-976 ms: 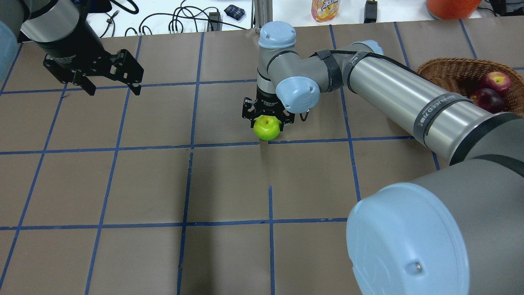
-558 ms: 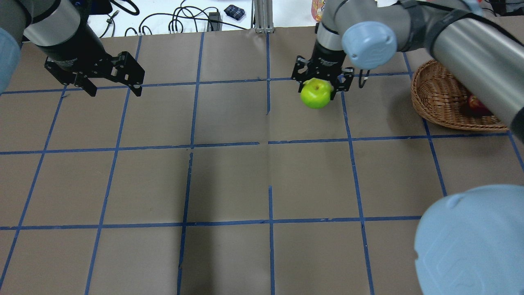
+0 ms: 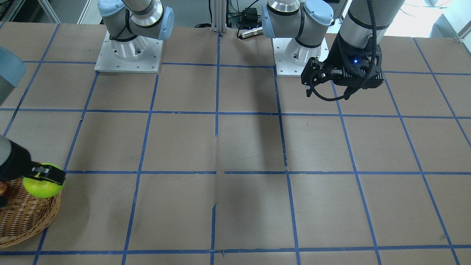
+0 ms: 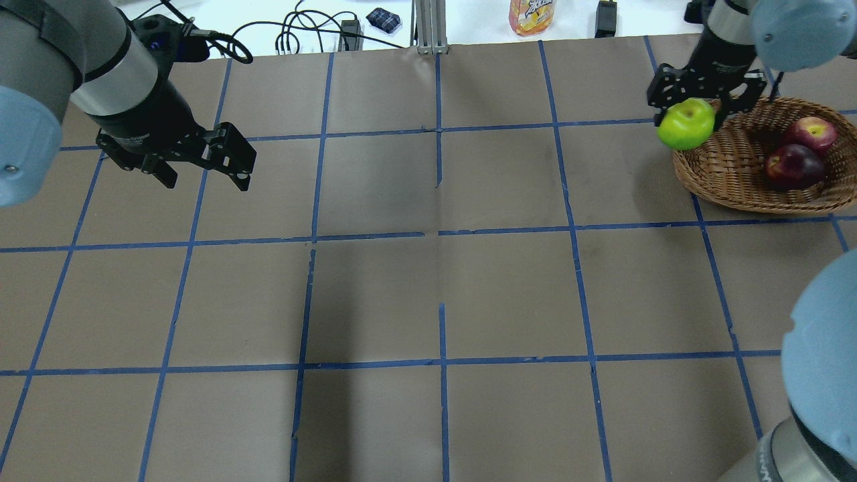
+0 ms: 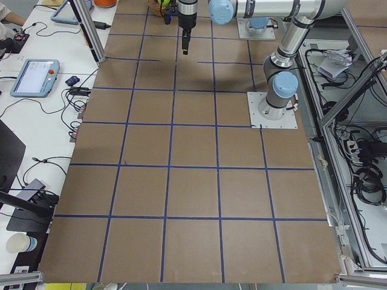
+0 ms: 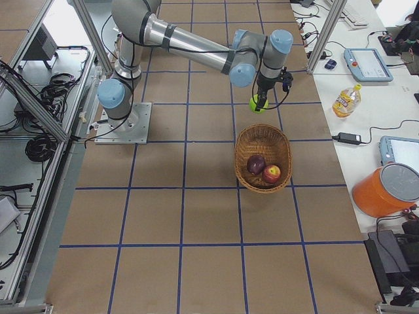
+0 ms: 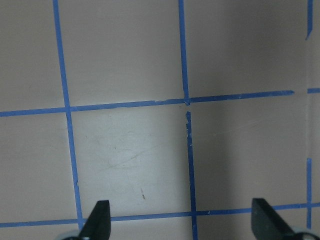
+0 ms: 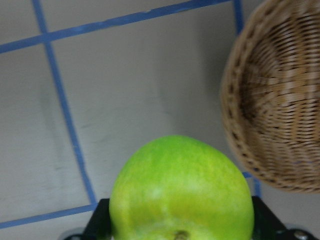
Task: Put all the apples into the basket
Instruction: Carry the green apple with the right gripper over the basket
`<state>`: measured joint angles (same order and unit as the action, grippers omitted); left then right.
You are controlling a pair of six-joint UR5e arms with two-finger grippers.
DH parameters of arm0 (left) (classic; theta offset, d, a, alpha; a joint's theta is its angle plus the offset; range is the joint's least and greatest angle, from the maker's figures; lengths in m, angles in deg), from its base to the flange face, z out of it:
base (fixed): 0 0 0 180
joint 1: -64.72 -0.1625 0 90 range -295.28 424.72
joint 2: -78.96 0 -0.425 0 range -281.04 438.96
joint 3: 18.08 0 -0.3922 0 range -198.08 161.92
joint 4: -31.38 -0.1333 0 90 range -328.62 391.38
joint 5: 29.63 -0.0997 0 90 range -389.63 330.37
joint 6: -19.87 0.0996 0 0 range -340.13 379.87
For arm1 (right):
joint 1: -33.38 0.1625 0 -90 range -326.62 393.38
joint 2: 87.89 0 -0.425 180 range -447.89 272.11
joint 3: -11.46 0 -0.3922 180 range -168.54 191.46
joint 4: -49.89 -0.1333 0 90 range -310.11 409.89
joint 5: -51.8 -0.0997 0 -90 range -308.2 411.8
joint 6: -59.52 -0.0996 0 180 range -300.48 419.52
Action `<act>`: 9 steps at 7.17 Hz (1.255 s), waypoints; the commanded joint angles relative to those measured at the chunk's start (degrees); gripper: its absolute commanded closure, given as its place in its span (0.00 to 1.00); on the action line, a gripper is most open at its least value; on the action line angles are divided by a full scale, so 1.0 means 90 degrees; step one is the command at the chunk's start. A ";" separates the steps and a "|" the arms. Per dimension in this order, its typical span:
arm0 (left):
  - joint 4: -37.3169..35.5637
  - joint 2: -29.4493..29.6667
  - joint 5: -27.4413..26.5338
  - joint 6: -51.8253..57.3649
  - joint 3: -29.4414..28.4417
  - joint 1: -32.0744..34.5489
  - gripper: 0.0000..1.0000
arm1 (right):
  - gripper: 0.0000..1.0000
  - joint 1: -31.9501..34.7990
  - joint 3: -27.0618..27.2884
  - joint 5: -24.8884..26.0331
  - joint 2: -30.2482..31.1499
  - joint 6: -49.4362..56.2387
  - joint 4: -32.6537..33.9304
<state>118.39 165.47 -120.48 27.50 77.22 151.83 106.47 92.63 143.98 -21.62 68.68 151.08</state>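
My right gripper point(image 4: 688, 114) is shut on the green apple point(image 4: 686, 124) and holds it in the air at the wicker basket's point(image 4: 726, 175) left rim. The green apple also shows in the front view point(image 3: 42, 184), the right side view point(image 6: 256, 103) and the right wrist view point(image 8: 181, 192). The red apple point(image 4: 812, 134) and the dark maroon apple point(image 4: 794, 165) lie inside the basket. The basket's end shows in the right wrist view point(image 8: 272, 105). My left gripper point(image 4: 204, 177) is open and empty above the table's far left; its fingertips point(image 7: 100, 220) hang over bare paper.
The table is brown paper with a blue tape grid point(image 4: 438, 234). Behind the far edge lie cables point(image 4: 294, 33), a juice bottle point(image 4: 532, 17) and a black adapter point(image 4: 606, 20). The two arm bases point(image 3: 128, 55) stand at the robot's side.
My right gripper has carried the green apple up off the table's middle and to the right, up to the basket's left rim. My left gripper has shifted slightly right and nearer.
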 commanded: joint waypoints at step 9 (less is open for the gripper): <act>0.0889 0.0122 -0.0061 0.0246 -0.0657 0.0028 0.00 | 0.00 -0.0875 0.0084 0.0021 -0.1105 0.1482 0.1081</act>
<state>126.66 164.91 -120.90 29.75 71.77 152.18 98.59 93.78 144.00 -31.43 81.96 160.93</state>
